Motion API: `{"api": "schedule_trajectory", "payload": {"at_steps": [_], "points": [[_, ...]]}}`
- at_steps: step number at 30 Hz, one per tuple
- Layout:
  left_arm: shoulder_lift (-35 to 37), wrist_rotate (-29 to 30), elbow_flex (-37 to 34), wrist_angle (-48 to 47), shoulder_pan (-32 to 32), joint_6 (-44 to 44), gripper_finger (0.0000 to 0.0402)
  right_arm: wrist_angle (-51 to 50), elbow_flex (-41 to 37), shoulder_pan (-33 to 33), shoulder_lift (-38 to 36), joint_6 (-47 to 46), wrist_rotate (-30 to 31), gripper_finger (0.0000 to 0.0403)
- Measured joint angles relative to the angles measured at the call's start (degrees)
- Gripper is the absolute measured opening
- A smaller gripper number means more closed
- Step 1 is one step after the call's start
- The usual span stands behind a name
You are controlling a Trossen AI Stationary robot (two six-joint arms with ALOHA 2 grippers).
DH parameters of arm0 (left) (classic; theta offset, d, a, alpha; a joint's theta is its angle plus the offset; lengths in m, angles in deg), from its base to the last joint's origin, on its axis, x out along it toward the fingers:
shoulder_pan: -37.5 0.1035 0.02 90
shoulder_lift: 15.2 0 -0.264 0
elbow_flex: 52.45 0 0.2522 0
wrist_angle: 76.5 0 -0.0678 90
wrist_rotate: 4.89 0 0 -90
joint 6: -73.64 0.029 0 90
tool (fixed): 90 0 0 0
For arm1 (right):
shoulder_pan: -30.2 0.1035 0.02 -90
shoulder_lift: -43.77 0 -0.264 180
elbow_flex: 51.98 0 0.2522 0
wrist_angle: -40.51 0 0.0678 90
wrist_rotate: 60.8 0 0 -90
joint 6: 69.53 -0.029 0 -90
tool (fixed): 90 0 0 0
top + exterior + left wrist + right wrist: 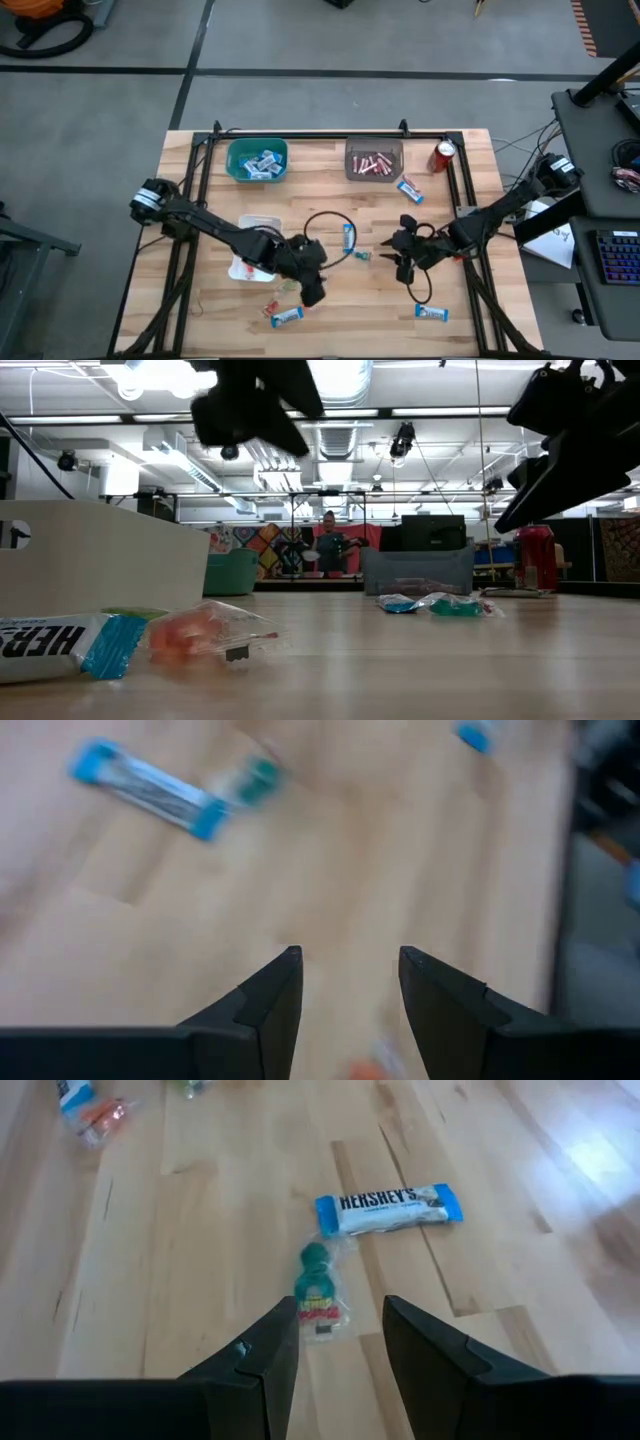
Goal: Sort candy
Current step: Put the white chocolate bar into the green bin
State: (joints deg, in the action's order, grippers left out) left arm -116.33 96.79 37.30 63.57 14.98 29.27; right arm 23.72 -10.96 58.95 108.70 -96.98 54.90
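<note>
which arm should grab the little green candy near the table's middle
Right. The right gripper is open and hovers just short of the green candy, with the piece lined up between its fingers. The left gripper, also open, faces bare wood, with the candy farther off.

Two dark jointed arms — black wedge-shaped fingers (255,1370), looping black cables.

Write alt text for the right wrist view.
The right gripper, fingers open, hovers over a small green-wrapped candy on the wooden table. A blue-and-white Hershey's mini bar lies just beyond the candy.
</note>
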Motion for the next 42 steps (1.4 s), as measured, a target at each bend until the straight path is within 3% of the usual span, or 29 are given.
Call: {"api": "schedule_trajectory", "payload": {"at_steps": [4, 13, 16, 25, 34, 42], "points": [[-0.01, -5.73, 5.57, -5.62, -0.44, 3.80, 0.0151, -1.00, 0.33, 0.02, -0.41, 1.29, -0.71, 0.0139], [0.02, -6.60, 15.03, -12.48, -2.67, 2.39, 0.0151, -0.82, 4.40, 0.02, -1.10, 9.46, -2.14, 0.0139], [0.02, -5.90, 15.13, -12.39, -5.30, -3.74, 0.0151, 0.73, 4.40, 0.02, -1.09, 11.94, -2.14, 0.0139], [-4.35, 5.34, 15.04, -18.72, -15.56, -16.48, 0.0151, 0.97, 4.40, 0.13, -1.09, 12.46, -2.15, 0.0139], [-13.42, 4.72, 15.42, -19.09, -17.42, -18.74, 0.0151, 2.13, 4.40, 0.13, -1.09, 12.47, -2.14, 0.0139], [-16.50, 2.95, 15.47, -23.40, -17.40, -20.03, 0.0172, 2.08, 4.40, 0.12, -1.09, 12.09, -2.15, 0.0139]]}}
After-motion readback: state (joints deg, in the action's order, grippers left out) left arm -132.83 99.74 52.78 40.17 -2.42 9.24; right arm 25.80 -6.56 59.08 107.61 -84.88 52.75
